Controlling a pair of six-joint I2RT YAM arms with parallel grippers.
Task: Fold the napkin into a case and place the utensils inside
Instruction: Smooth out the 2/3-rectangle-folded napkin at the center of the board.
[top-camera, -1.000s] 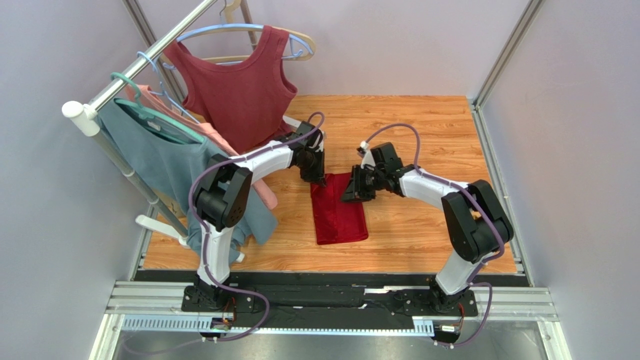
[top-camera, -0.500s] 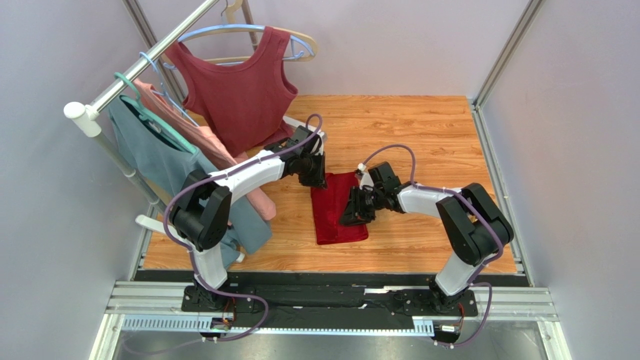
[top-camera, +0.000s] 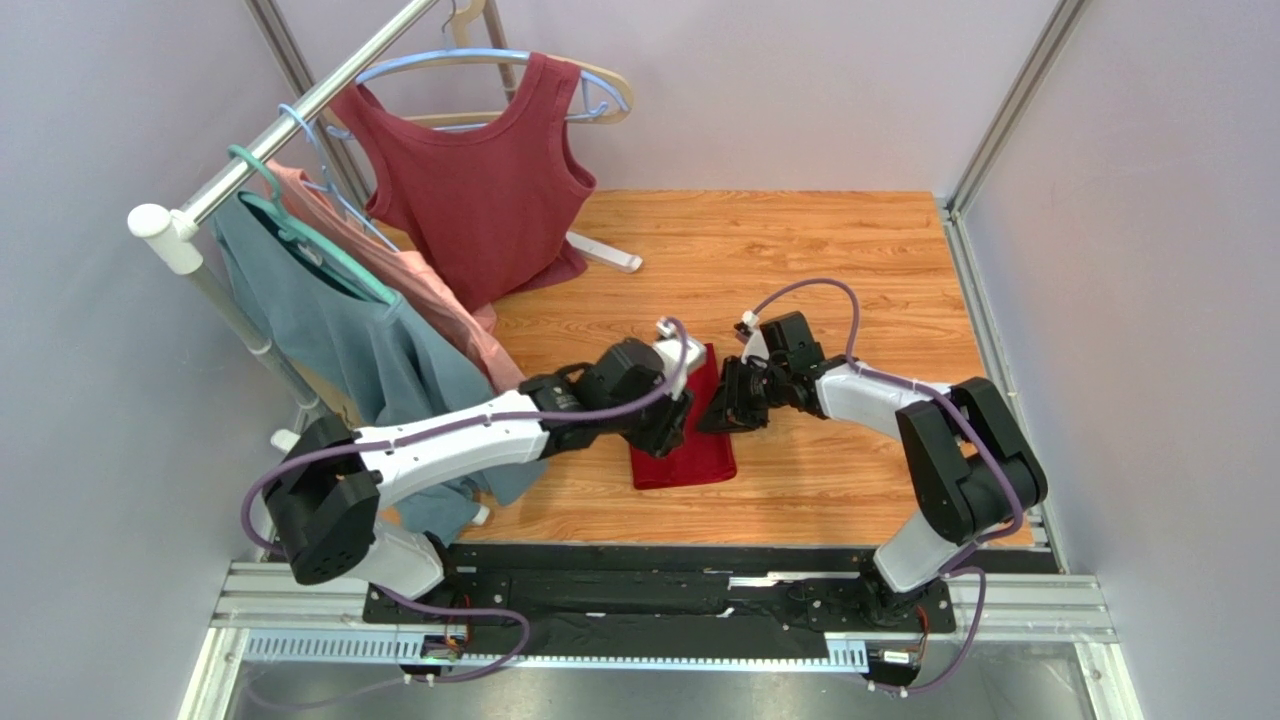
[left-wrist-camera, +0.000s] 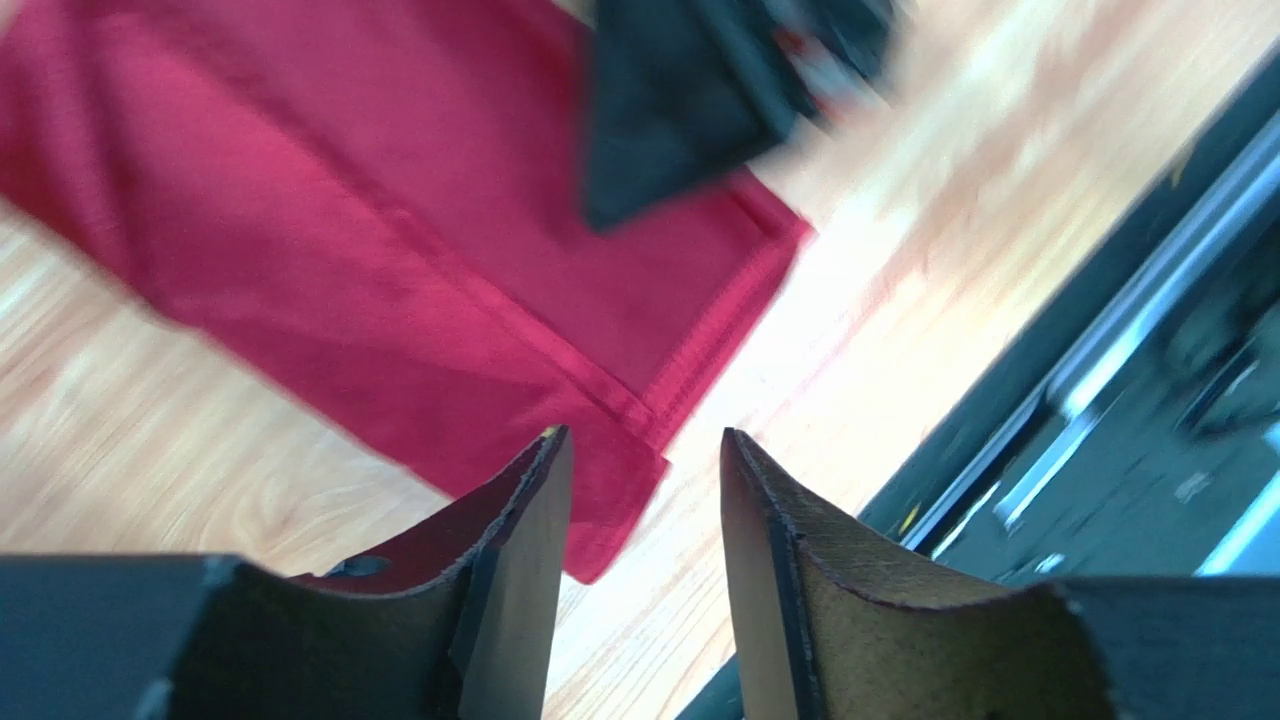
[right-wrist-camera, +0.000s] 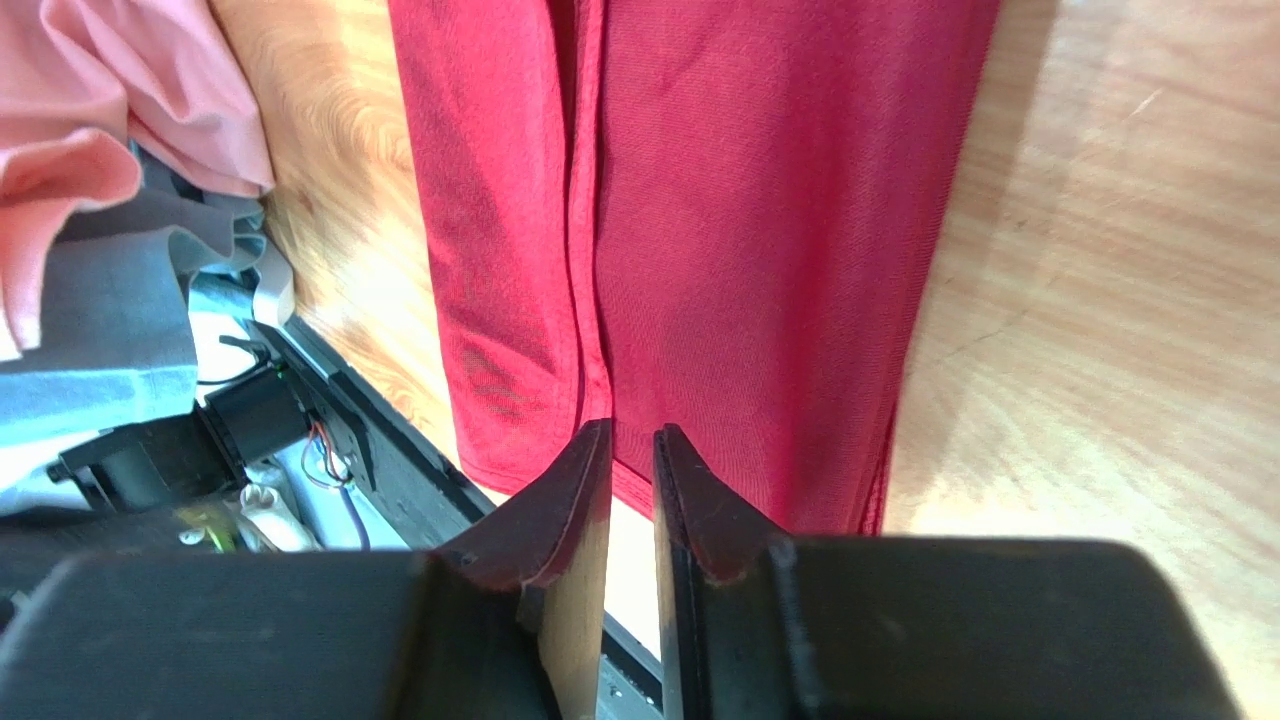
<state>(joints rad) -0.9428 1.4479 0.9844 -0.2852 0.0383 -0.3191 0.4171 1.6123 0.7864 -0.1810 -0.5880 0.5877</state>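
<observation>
The napkin (top-camera: 687, 462) lies on the wooden table (top-camera: 842, 270), folded into a narrow oblong with a seam running along its length. It also shows in the left wrist view (left-wrist-camera: 376, 225) and the right wrist view (right-wrist-camera: 721, 225). My left gripper (top-camera: 670, 428) hovers over the cloth's left side; its jaws (left-wrist-camera: 643, 450) are open and empty above the near corner. My right gripper (top-camera: 721, 416) is at the cloth's right edge; its jaws (right-wrist-camera: 633, 443) are nearly shut with nothing between them, just above the cloth. No utensils are in view.
A clothes rack (top-camera: 226, 188) stands at the left with a maroon top (top-camera: 481, 180), a pink garment (top-camera: 451, 308) and a teal shirt (top-camera: 346, 345). Its white foot (top-camera: 609, 252) lies on the table. A black rail (top-camera: 661, 578) runs along the near edge.
My left arm has swung from the cloth's far left corner toward me, and is now raised over its left side. My right gripper shifted slightly along the right edge.
</observation>
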